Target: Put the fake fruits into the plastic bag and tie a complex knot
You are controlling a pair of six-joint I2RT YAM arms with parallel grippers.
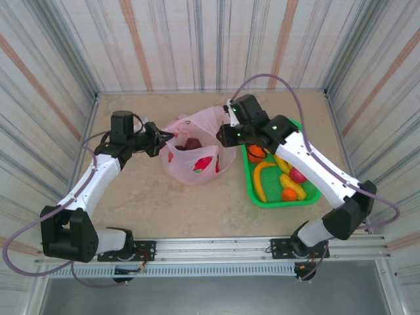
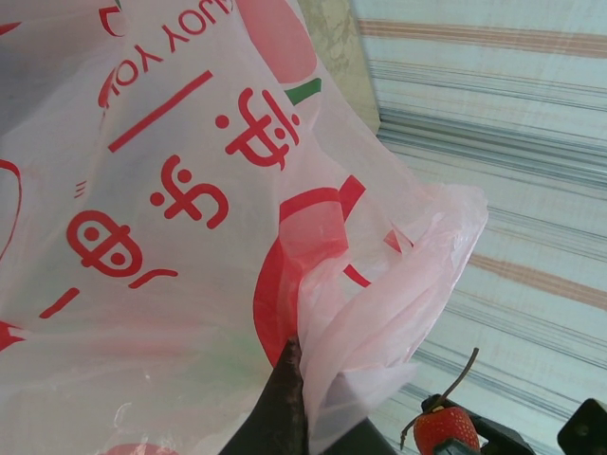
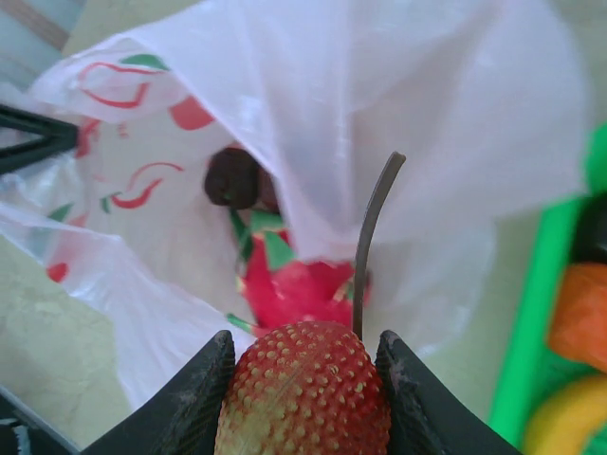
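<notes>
Right fingers: clamped on the sides of a red strawberry, its stem sticking out past the tips.
Plastic bag: sits on the counter, its mouth straight ahead of and below the strawberry. A dark brown fruit and a red piece lie inside.
Left fingers: pinched on the bag's rim, across the mouth from the right fingers, holding it open.
Key relation: the strawberry hangs at the near rim, so a short reach forward, then letting go, should drop it in.
Nearer arm: the right, which carries the fruit.
Green basket: on the right fingers' outer side, with the other fake fruits in it.
</notes>
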